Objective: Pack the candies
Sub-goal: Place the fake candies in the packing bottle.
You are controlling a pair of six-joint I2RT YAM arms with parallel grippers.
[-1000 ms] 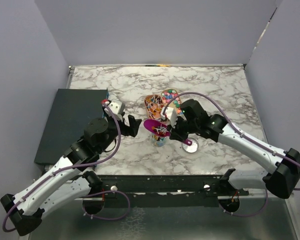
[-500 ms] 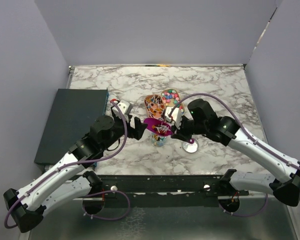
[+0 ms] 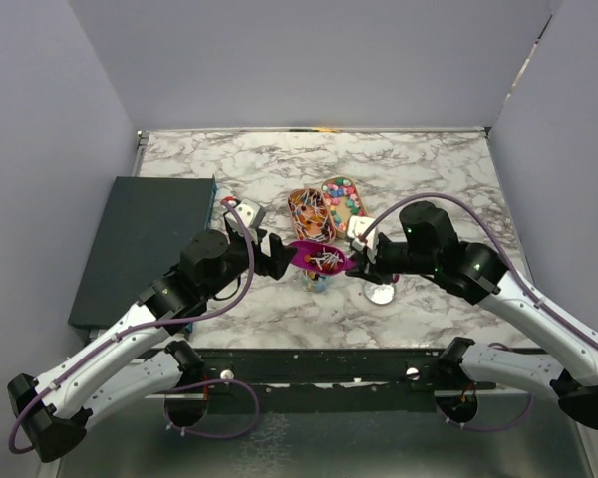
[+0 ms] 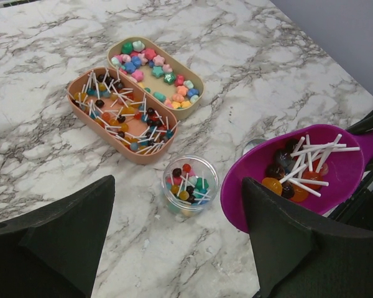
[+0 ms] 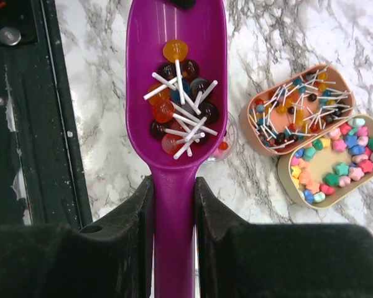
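My right gripper [image 5: 174, 208] is shut on the handle of a purple scoop [image 5: 177, 93], which holds several lollipops over a small clear cup [image 4: 189, 184]. The cup contains mixed candies and lollipops. In the top view the scoop [image 3: 320, 259] hangs just above the cup [image 3: 316, 283]. My left gripper [image 4: 176, 208] stands open, its fingers [image 4: 56, 242] high above the table by the tip of the scoop. A tan tray [image 4: 196, 84] of small bright candies [image 4: 152, 65] and an orange tray [image 4: 81, 118] of lollipops lie beyond the cup.
A round clear lid [image 3: 382, 293] lies on the marble to the right of the cup, under my right arm. A dark flat box [image 3: 140, 244] fills the table's left side. The dark rail [image 5: 25, 124] runs along the near edge.
My left gripper has moved slightly right, to the scoop's tip. My right arm has risen, lifting the loaded scoop higher above the cup.
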